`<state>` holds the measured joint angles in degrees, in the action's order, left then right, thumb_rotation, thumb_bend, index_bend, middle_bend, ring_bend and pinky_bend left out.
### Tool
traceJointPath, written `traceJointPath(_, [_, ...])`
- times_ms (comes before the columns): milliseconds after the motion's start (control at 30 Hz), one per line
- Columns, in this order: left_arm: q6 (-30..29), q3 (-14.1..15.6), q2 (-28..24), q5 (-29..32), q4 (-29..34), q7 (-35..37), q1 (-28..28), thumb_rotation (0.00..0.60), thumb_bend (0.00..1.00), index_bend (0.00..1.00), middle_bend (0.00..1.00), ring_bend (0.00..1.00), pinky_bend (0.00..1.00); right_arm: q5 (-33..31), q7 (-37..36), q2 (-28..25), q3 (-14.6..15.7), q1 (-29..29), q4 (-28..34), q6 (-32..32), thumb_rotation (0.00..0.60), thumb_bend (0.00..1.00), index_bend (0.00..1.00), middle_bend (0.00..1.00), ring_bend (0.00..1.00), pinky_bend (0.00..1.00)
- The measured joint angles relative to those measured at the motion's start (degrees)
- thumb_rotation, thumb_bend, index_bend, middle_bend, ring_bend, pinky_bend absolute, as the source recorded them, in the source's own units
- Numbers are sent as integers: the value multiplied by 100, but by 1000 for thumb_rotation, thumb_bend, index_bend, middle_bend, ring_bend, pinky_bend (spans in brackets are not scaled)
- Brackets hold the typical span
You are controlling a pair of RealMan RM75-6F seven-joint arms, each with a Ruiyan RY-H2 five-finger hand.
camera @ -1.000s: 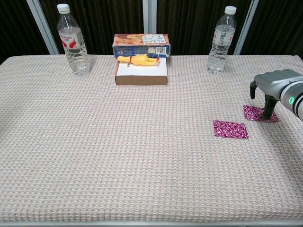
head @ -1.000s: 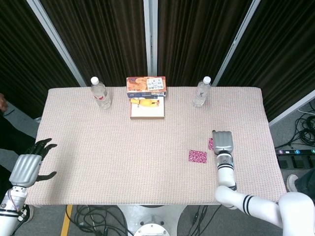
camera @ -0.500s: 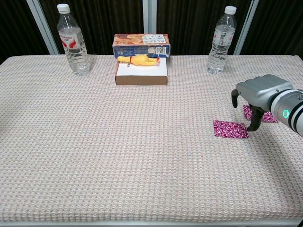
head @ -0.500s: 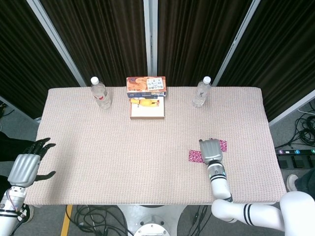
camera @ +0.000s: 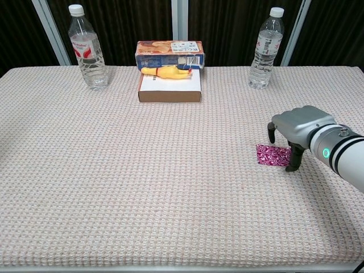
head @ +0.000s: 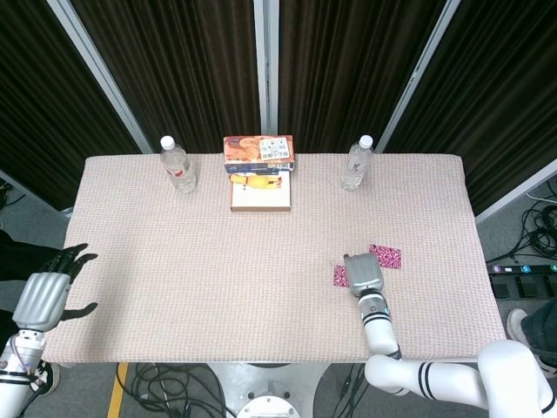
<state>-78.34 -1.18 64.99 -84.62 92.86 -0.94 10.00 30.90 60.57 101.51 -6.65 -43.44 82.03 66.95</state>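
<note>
Two magenta patterned packets lie flat on the right part of the table. My right hand (head: 363, 272) (camera: 297, 128) arches over the right end of the left packet (head: 340, 276) (camera: 272, 154), fingers pointing down and apart; one fingertip (camera: 294, 165) touches the cloth at the packet's edge. It holds nothing. The other packet (head: 385, 256) lies just behind and to the right of the hand; the chest view does not show it. My left hand (head: 49, 294) hangs off the table's left edge with fingers spread, empty, and shows only in the head view.
At the back stand two water bottles (camera: 85, 47) (camera: 264, 48). Between them a yellow rubber chicken (camera: 166, 71) lies on a white box (camera: 170, 86), with an orange snack box (camera: 169, 54) behind. The woven tablecloth (camera: 142, 170) covers the table.
My right hand has moved leftward, off the right packet and over the left one. The right packet now lies uncovered in the head view. The left hand has stayed put.
</note>
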Motion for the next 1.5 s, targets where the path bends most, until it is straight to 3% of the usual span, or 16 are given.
traceJointPath(1500, [42,2,3,12,-17,19,10,600,56,258,220,132,263,-84,-41,1,-167,-77,-37,22,600,38,435,1000,1000,1000])
